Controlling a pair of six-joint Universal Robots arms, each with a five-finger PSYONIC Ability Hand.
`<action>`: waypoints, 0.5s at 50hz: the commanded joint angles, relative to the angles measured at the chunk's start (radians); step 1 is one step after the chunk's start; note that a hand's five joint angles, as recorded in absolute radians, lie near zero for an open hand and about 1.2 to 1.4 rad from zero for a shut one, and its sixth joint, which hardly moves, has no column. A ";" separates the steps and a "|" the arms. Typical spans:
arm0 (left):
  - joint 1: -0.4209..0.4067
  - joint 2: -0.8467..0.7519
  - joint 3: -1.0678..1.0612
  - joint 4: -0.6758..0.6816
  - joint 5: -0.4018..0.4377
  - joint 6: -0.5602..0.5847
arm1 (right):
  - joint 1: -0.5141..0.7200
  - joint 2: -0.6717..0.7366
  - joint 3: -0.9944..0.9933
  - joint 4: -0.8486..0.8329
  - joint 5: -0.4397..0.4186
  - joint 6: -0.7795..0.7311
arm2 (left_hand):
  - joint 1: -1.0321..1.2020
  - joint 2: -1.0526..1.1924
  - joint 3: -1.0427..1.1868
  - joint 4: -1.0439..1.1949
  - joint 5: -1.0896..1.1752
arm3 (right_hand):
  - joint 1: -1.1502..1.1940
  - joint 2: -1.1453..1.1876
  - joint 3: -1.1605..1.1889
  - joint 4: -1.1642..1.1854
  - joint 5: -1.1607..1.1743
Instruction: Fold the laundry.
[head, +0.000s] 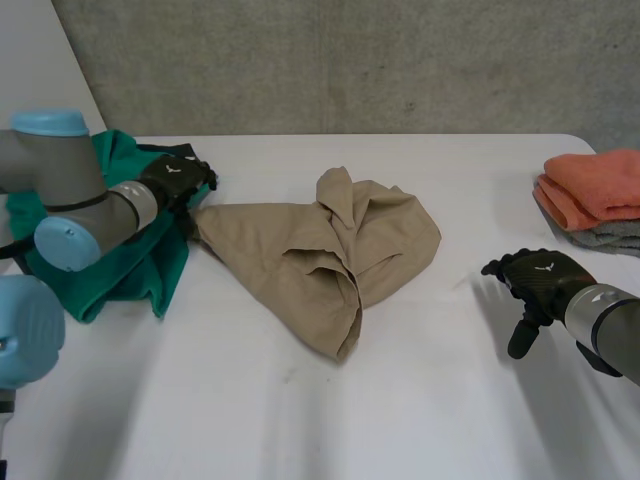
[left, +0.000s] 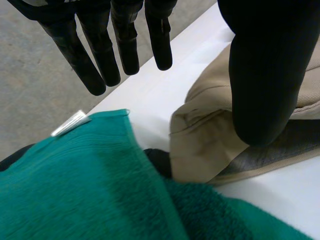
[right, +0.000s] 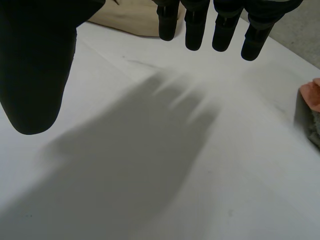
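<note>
White counter (head: 300, 420) with a crumpled tan cloth (head: 330, 255) at its middle, a green towel (head: 130, 270) at the left and a folded orange towel (head: 595, 185) on a grey towel (head: 615, 235) at the right. Left robot hand (head: 172, 180), fingers straight and released, is at the cloth's left corner. Right robot hand (head: 540, 275), likewise released, is above bare counter.

White table (head: 300, 420); grey concrete wall (head: 350, 60) behind far edge.

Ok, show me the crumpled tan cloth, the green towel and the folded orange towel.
crumpled tan cloth (head: 390, 235), head view, its middle.
green towel (head: 140, 268), head view, front fold.
folded orange towel (head: 600, 180), head view, top layer.
</note>
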 joint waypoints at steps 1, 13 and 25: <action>-0.020 -0.050 0.062 -0.013 -0.049 0.025 | -0.001 -0.001 0.000 -0.007 0.016 -0.001 | 0.029 0.034 0.033 0.041 0.045 | -0.057 -0.050 -0.033 -0.040 -0.043; -0.051 -0.144 0.202 -0.081 -0.158 0.198 | 0.001 -0.009 0.000 -0.013 0.019 -0.003 | 0.117 0.122 0.121 0.129 0.133 | -0.057 -0.050 -0.033 -0.040 -0.043; -0.089 -0.130 0.274 0.000 -0.164 0.187 | 0.001 -0.009 0.000 -0.028 0.047 -0.016 | 0.965 0.970 0.969 0.977 0.981 | -0.057 -0.050 -0.033 -0.040 -0.043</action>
